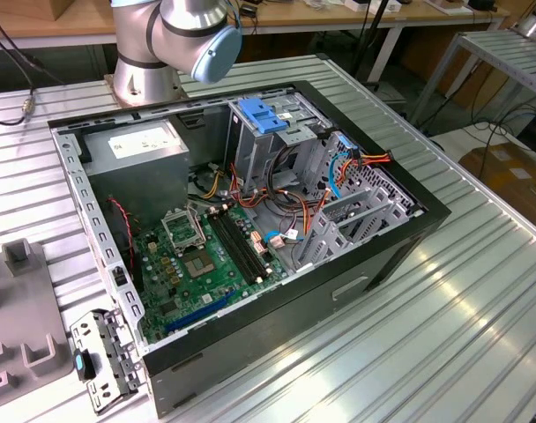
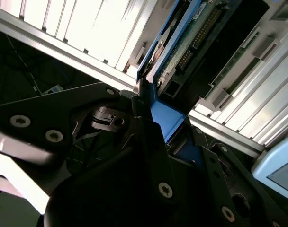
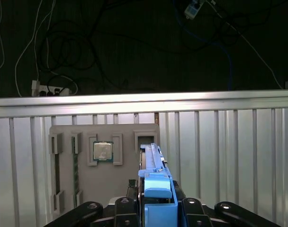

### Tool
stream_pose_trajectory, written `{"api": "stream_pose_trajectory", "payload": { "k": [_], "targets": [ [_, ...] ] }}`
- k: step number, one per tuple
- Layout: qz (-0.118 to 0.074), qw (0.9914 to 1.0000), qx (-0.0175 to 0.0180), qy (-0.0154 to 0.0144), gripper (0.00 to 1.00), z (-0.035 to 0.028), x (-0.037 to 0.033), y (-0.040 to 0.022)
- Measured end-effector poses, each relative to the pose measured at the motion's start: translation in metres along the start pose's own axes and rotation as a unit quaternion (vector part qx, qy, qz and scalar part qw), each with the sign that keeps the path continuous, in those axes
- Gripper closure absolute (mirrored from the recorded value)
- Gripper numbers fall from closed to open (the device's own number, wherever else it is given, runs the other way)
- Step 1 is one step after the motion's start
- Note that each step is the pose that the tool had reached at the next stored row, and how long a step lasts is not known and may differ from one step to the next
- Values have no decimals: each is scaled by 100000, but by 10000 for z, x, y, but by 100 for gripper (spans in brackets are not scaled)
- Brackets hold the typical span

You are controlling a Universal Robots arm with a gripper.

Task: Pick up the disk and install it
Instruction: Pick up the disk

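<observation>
We see the hand (image 3: 156,209) closed on the disk (image 3: 153,163), held edge-on beside the chip (image 3: 103,152) in the grey holder plate (image 3: 103,187)

Blue plastic on disk (image 3: 156,189); shiny ribbed metal table (image 1: 480,291).

I'm working in what looks like an electronics lab or workshop. A ribbed aluminium table (image 1: 480,291) carries an opened computer case (image 1: 374,264), a grey parts fixture (image 1: 21,308) and the arm's base (image 1: 149,75). Wooden workbenches (image 1: 65,22) stand at the far side. Cables (image 3: 63,42) and a power strip (image 3: 47,87) lie on the dark floor (image 3: 144,61).
</observation>
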State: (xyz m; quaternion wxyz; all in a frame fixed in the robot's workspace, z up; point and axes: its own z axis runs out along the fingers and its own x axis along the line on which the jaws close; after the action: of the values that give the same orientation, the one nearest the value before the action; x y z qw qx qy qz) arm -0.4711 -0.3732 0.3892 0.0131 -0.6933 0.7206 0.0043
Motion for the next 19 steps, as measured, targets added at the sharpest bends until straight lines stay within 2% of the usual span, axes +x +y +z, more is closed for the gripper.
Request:
{"api": "stream_pose_trajectory", "payload": {
  "k": [19],
  "targets": [
    [2, 100000, 1, 0, 63, -154, -4, -2]
  ]
}}
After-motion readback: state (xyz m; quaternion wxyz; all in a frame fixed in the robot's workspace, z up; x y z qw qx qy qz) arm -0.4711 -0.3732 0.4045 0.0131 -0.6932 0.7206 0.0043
